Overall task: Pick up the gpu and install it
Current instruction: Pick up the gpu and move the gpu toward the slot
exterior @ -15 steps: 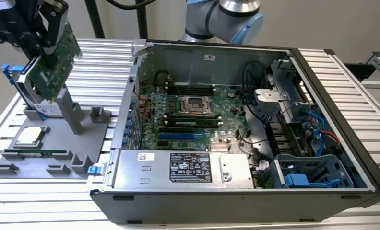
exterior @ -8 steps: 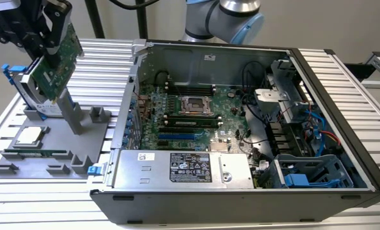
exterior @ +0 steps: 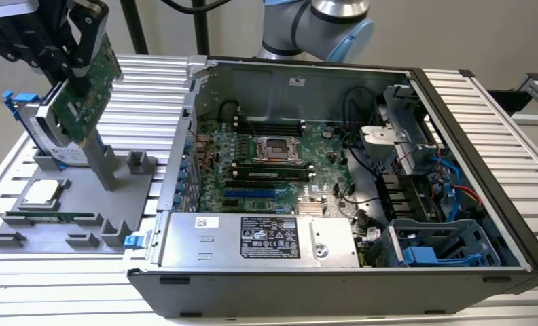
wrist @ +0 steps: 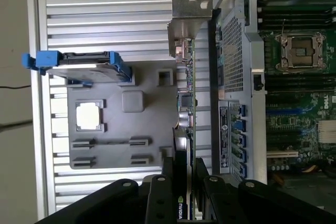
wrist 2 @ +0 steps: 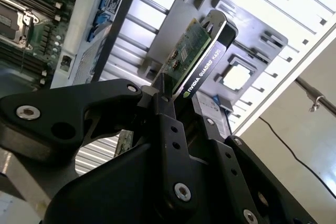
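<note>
The gripper is clamped near the middle of the gpu, fingers pressed to both faces, as both wrist views show; the card hangs tilted over the tray at the exterior view's left, bracket end pointing to the back and well clear of the tray.

Risks, as I judge them:
- the grip sits near the middle, but the long card could pivot or slip between the fingers if it is swung fast
- the bracket could snag on a tray post if it is moved sideways too low
- the drive stands just beside the card and could be knocked over
- the case wall lies between the tray and the board, so a low path would strike its rim
- a tilted card would meet its slot crooked and could jam or bend its edge contacts
- loose cables inside the case could catch the bracket

Count:
- one gpu
- one gripper
- one tray on the ribbed surface; on that tray, one drive in a blue frame, one square chip and one memory stick
- one open case holding one board
</note>
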`<state>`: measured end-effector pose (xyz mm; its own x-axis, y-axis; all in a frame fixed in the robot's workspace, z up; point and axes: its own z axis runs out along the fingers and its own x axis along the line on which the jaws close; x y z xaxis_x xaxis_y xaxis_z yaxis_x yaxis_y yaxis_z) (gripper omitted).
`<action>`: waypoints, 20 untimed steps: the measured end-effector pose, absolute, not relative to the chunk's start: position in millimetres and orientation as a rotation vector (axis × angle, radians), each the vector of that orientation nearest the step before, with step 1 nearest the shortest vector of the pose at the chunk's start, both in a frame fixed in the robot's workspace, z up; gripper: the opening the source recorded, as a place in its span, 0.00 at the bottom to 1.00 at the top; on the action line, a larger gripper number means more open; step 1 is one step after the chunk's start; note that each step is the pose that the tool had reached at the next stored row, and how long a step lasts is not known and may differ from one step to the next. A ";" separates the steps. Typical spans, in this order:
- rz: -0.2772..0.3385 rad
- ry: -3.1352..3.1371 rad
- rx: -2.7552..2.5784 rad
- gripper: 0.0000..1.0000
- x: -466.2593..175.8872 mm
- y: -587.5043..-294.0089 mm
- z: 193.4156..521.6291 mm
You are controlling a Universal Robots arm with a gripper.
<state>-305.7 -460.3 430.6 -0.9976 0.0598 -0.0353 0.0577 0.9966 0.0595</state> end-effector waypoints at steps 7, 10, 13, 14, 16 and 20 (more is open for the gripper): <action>0.091 3.102 0.091 0.00 -303.9 -460.3 430.6; 0.091 3.102 0.091 0.00 -302.5 -460.3 430.7; 0.091 3.102 0.091 0.00 -300.4 -460.3 430.7; 0.091 3.102 0.091 0.00 -299.6 -460.3 430.6; 0.091 3.102 0.091 0.00 -297.7 -460.3 430.6; 0.091 3.102 0.091 0.00 -294.1 -460.3 430.6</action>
